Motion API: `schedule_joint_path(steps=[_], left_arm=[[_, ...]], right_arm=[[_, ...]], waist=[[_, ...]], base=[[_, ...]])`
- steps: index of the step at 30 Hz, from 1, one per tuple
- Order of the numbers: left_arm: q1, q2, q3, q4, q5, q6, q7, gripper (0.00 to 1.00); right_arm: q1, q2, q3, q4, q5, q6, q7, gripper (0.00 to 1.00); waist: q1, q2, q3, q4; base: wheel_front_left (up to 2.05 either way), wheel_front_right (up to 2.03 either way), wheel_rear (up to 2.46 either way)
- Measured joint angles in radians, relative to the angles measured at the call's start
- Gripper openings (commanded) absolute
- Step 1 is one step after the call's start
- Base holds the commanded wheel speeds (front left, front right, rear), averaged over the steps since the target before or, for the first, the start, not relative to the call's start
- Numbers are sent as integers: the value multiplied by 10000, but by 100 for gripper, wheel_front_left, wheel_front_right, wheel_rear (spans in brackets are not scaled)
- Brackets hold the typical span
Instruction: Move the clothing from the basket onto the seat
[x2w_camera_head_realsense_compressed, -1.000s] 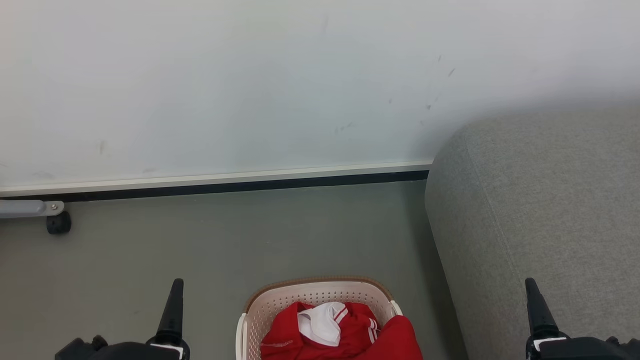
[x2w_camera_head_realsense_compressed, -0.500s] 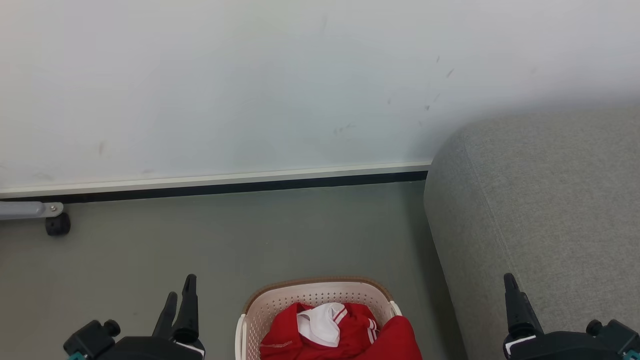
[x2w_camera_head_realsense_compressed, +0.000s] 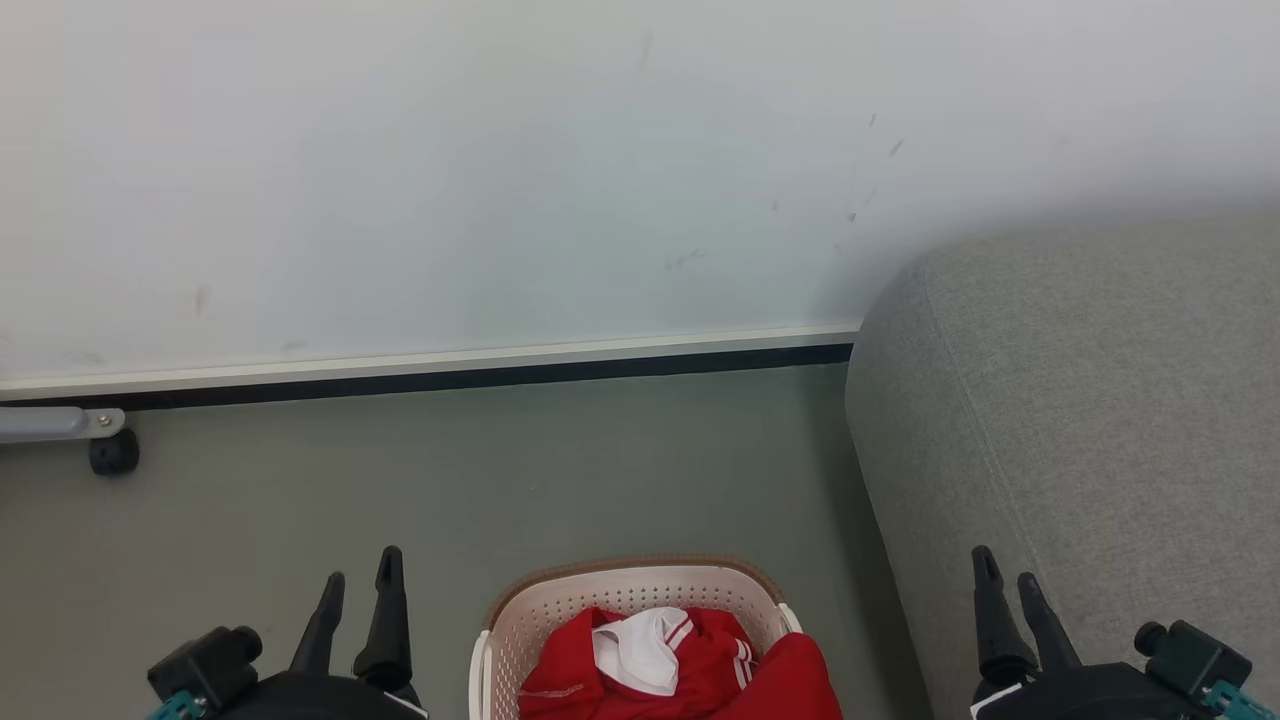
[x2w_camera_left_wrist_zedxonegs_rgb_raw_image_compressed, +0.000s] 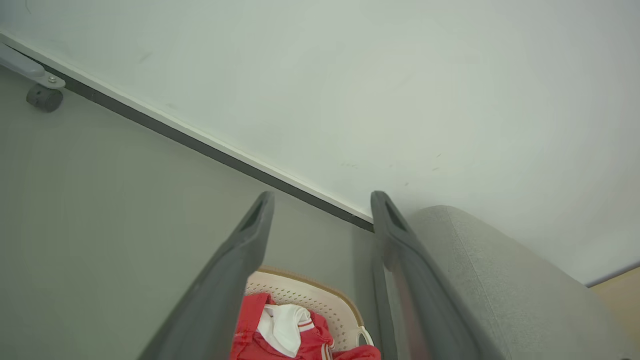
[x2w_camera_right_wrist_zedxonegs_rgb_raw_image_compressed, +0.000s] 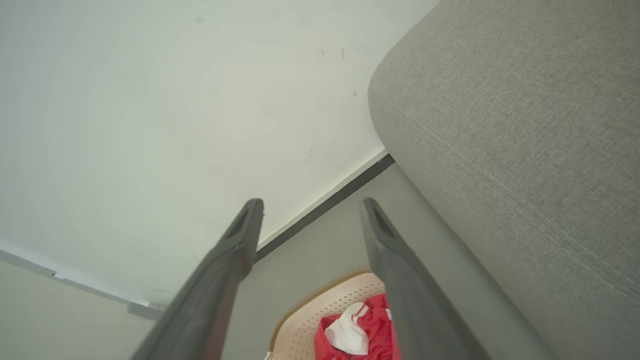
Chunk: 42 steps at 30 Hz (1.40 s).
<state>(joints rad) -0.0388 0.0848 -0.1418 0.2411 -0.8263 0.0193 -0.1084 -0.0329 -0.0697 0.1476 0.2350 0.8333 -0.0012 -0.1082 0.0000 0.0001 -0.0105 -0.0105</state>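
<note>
The clothing (x2w_camera_head_realsense_compressed: 720, 670), bright red with white stripes and a white lining, lies bunched in the cream basket (x2w_camera_head_realsense_compressed: 630, 585) with a brown rim at the bottom middle of the head view. The grey fabric seat (x2w_camera_head_realsense_compressed: 1100, 400) stands to the right of the basket. My left gripper (x2w_camera_head_realsense_compressed: 362, 565) hangs open over the floor left of the basket. My right gripper (x2w_camera_head_realsense_compressed: 1004, 563) hangs open in front of the seat's side. In the left wrist view the open gripper (x2w_camera_left_wrist_zedxonegs_rgb_raw_image_compressed: 322, 195) frames the basket (x2w_camera_left_wrist_zedxonegs_rgb_raw_image_compressed: 320, 295) and clothing (x2w_camera_left_wrist_zedxonegs_rgb_raw_image_compressed: 320, 345). In the right wrist view the clothing shows low between the open fingers.
A white wall with a dark baseboard (x2w_camera_head_realsense_compressed: 500, 372) runs across behind the grey floor. A black caster wheel (x2w_camera_head_realsense_compressed: 113, 452) on a grey metal bar sits at the far left by the wall. Open floor lies between the basket and the wall.
Both wrists have turned, so two fingers of each gripper now show instead of one. The left gripper has shifted right and the right gripper left, both toward the basket. The clothing lies as before.
</note>
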Motion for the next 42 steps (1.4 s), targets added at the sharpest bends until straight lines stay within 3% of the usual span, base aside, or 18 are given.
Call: schedule_joint_path(steps=[36, 42], left_arm=[[299, 86, -265, -33, 5231, 961, -1356, 100], [471, 82, -249, 92, 5455, 1035, -1409, 100]], right_arm=[[22, -153, 1361, -63, -4999, -606, -1325, 100], [31, -163, 1425, -71, -5319, -617, -1409, 100]], waist=[[0, 0, -89, -100], [0, 0, -91, -108]], base=[[0, 0, 0], [0, 0, 0]])
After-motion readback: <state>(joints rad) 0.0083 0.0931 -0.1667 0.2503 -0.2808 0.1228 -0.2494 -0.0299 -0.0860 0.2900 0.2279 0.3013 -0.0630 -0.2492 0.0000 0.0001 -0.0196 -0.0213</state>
